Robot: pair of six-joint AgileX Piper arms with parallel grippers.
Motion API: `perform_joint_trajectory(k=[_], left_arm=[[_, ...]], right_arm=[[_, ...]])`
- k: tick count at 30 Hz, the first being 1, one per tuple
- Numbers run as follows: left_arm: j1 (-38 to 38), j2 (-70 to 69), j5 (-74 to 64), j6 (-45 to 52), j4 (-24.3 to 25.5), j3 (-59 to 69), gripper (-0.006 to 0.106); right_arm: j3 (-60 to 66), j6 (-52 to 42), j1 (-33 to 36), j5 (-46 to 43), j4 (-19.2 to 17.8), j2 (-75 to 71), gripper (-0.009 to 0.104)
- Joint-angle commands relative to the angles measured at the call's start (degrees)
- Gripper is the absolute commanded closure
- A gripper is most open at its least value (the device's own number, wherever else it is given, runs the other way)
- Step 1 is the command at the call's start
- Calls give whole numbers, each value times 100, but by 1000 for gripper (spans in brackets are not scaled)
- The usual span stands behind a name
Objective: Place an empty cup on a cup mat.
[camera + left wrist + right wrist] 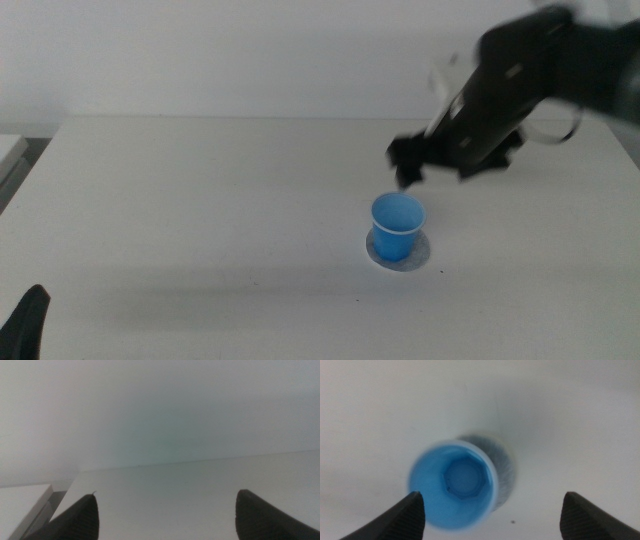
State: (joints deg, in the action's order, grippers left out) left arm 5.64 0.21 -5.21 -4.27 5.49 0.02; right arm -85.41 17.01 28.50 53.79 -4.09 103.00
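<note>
The blue cup [397, 226] stands upright and empty on the grey cup mat [399, 257], whose rim shows around its base, right of centre on the white worktop [200, 200]. The right hand [440, 160] hovers above and behind the cup, apart from it, jaws spread wide. The left hand [165, 515] waits at the worktop's near-left corner, jaws wide, holding nothing.

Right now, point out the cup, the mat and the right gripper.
cup [397, 229], middle view, on its blue side wall.
mat [419, 260], middle view, on the grey edge showing beside the cup.
right gripper [410, 166], middle view, between its fingertips above the cup.
</note>
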Motion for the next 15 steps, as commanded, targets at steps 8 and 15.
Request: perform_joint_trajectory(k=[8, 15], left_arm=[[16, -21, 31, -16, -39, -2, 7], [16, -21, 31, -16, -39, -2, 7]], right_arm=[[601, -497, -1098, -85, -101, -2791, 4], [3077, -308, -1364, -1820, -514, -5266, 4]])
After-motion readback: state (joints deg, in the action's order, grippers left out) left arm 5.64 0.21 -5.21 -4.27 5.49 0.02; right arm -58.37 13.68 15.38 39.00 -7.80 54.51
